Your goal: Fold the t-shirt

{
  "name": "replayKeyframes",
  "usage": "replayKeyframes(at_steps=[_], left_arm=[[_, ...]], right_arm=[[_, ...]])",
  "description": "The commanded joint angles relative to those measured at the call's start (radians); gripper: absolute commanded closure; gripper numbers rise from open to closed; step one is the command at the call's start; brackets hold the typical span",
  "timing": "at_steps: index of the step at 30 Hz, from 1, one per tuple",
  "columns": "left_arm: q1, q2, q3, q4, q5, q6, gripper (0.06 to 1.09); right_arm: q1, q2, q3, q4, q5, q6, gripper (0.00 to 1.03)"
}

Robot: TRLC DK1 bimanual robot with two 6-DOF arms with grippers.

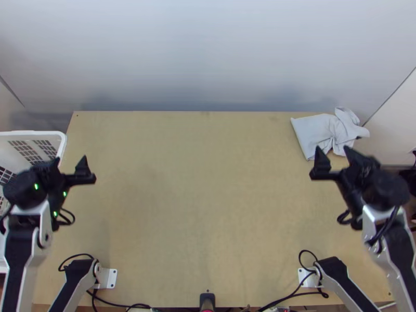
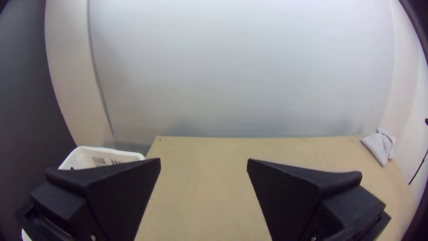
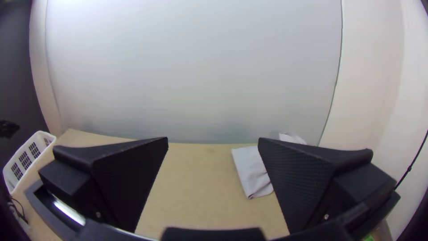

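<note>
Left gripper (image 1: pixel 68 160), right gripper (image 1: pixel 334 151): both wide. Part-bunched cloth (image 1: pixel 311 132) beyond the latter, layers indistinct; basket (image 1: pixel 63 143) beside the former, cut off.

"How's the lighting?"
"Bright and fairly even in the top view, with soft shadows on the smooth pale-grey wall (image 1: pixel 208 52) just above the far edge of the flat, light wooden table (image 1: pixel 208 182)."
"And the wrist views?"
"The wall's brighter toward the top, corners go dark, straight lines bow at the sides, and there's a white streak of glare at the right one's lower left."
</note>
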Motion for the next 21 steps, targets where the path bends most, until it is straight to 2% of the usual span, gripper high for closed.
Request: replayKeyframes(at_steps=[1,3,6,13,15,19,21], left_arm=[[-0.026,0.230,0.237,-0.076,0.006,-0.003,0.11],[-0.028,0.304,0.281,-0.077,0.004,-0.025,0.11],[-0.034,0.410,0.368,-0.102,0.004,-0.046,0.11],[-0.022,0.644,0.625,-0.200,-0.022,-0.077,0.11],[-0.020,0.684,0.666,-0.229,-0.047,-0.078,0.11],[0.006,0.712,0.683,-0.255,-0.106,-0.072,0.11],[0.052,0.724,0.680,-0.258,-0.108,-0.066,0.11]], right_arm=[[0.029,0.274,0.319,-0.170,-0.044,0.041,0.07],[0.026,0.350,0.388,-0.196,-0.078,0.040,0.07],[-0.008,0.465,0.477,-0.218,-0.187,0.054,0.13],[-0.071,0.674,0.609,-0.253,-0.253,0.133,0.12],[-0.065,0.697,0.638,-0.261,-0.293,0.156,0.12],[-0.013,0.769,0.730,-0.294,-0.403,0.147,0.12],[0.032,0.806,0.783,-0.327,-0.416,0.141,0.10]])
